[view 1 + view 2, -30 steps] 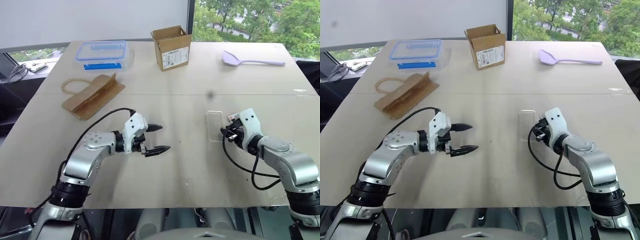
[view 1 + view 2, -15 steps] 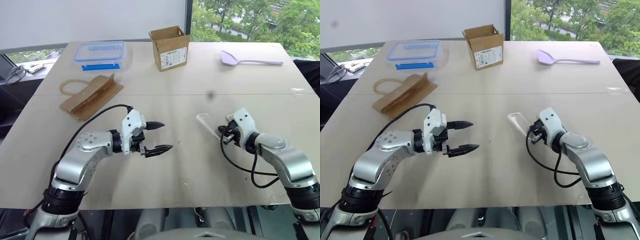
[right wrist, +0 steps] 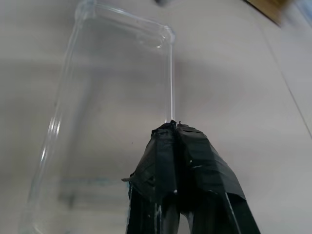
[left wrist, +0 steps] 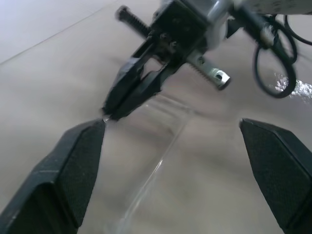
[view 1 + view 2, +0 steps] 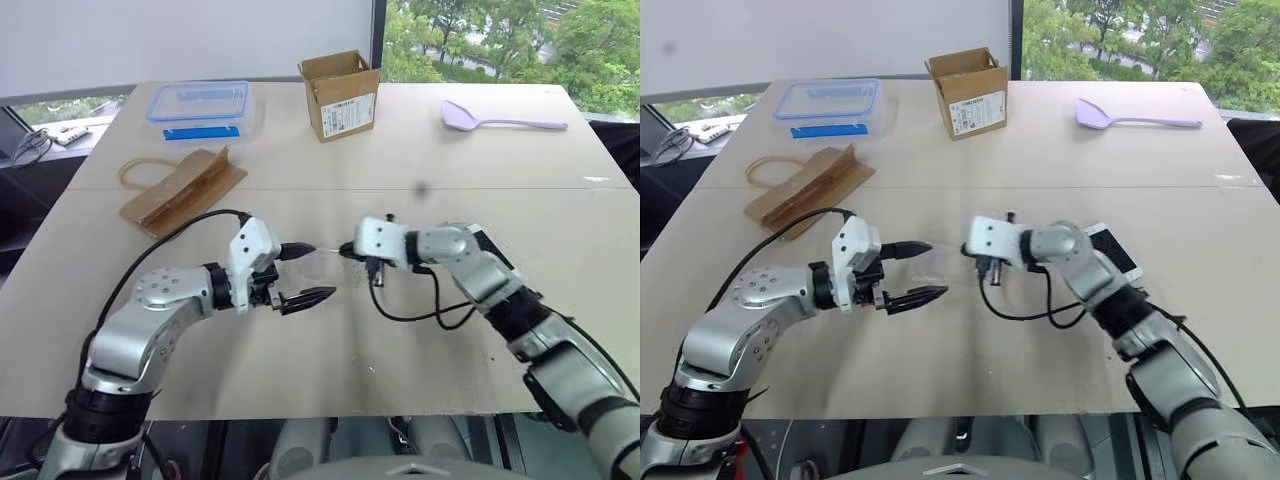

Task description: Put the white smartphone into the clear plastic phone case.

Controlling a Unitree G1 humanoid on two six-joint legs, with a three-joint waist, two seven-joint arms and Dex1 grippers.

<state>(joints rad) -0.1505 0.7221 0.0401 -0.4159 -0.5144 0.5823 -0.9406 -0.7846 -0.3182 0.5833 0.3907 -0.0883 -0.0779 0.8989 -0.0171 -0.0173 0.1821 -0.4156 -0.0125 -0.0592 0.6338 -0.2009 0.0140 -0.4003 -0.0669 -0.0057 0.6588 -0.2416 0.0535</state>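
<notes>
The clear plastic phone case (image 3: 112, 97) is pinched at its edge by the right gripper (image 3: 170, 127). It is held between the spread fingers of the left gripper (image 5: 305, 272), which grasps nothing.

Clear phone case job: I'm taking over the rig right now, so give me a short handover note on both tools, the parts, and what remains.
Right tool: shut on the edge of the clear plastic phone case, holding it above the table between the two arms.
Left tool: open, empty, its fingers either side of the case.
White smartphone: lying on the table beside the right forearm, untouched.
Done: case picked up and presented to the left tool.
Left: secure the case, fetch the phone, press it in.
</notes>
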